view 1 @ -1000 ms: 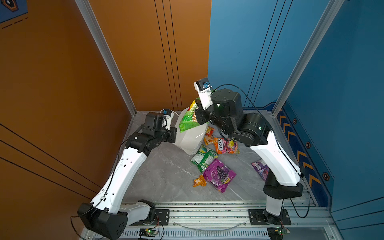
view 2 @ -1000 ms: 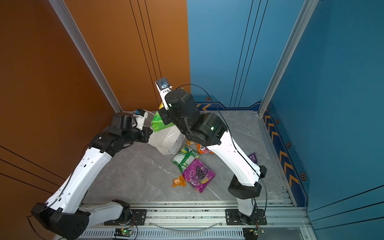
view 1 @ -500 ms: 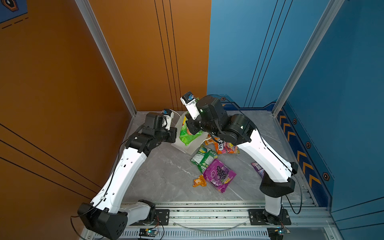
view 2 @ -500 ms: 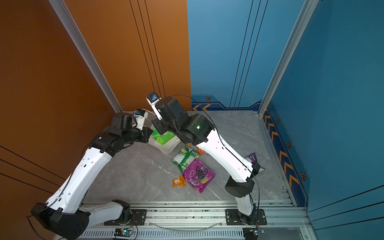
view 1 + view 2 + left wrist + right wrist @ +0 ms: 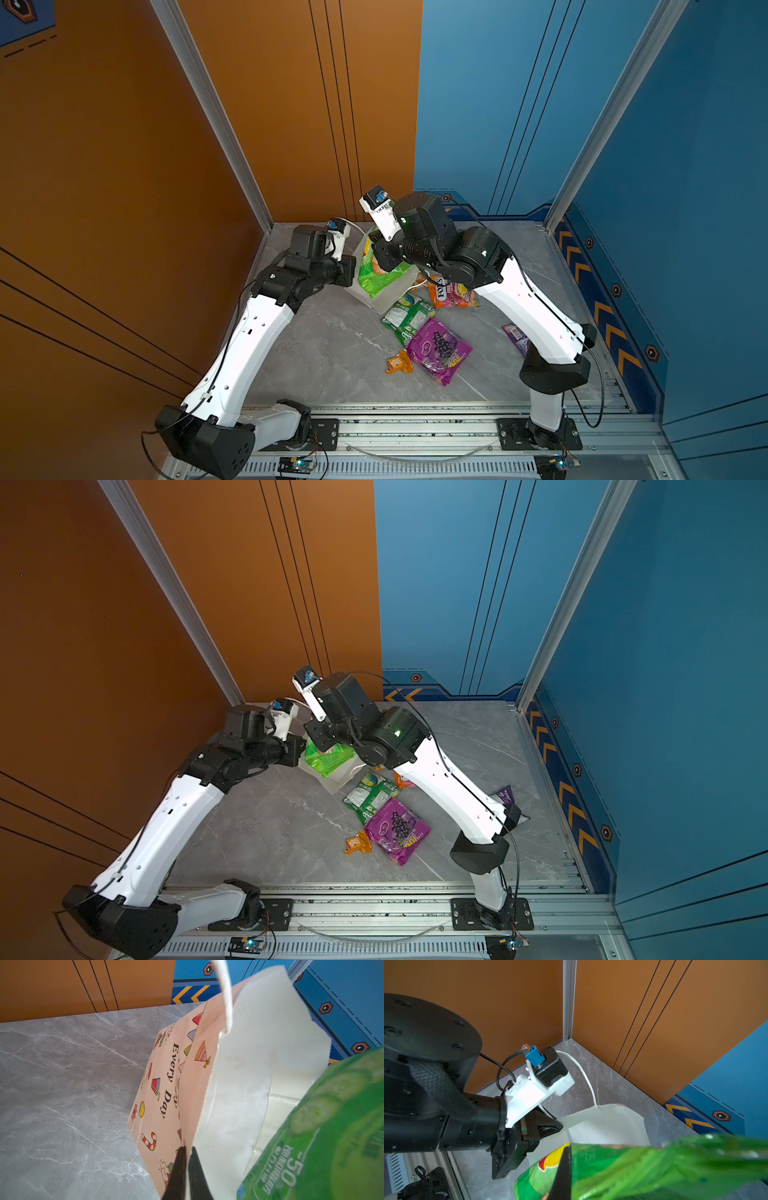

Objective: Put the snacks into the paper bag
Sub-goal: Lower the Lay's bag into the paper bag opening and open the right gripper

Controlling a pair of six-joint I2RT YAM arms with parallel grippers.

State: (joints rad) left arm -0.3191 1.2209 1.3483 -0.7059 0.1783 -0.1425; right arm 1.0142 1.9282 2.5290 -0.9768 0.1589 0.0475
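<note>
The white paper bag (image 5: 388, 296) (image 5: 337, 782) lies tilted near the back left corner, its mouth held open. My left gripper (image 5: 187, 1152) (image 5: 351, 270) is shut on the bag's rim beside the "Every Day" print (image 5: 169, 1082). My right gripper (image 5: 568, 1154) (image 5: 384, 258) is shut on the green Lay's chips packet (image 5: 379, 275) (image 5: 329, 757) (image 5: 332, 1136) (image 5: 643, 1167), which hangs at the bag's mouth. How deep it sits inside I cannot tell. The other snacks lie loose on the floor.
On the grey marble floor lie the Fox's bag (image 5: 452, 293), a green-white bag (image 5: 407, 316), the purple grape bag (image 5: 438, 351), a small orange packet (image 5: 399, 362) and a small purple packet (image 5: 515, 337). Orange walls stand at the left and back. An aluminium rail (image 5: 415, 428) runs along the front.
My right gripper has swung left and down with the chips packet, bringing it from above the bag to its mouth. The left arm has held still on the rim.
</note>
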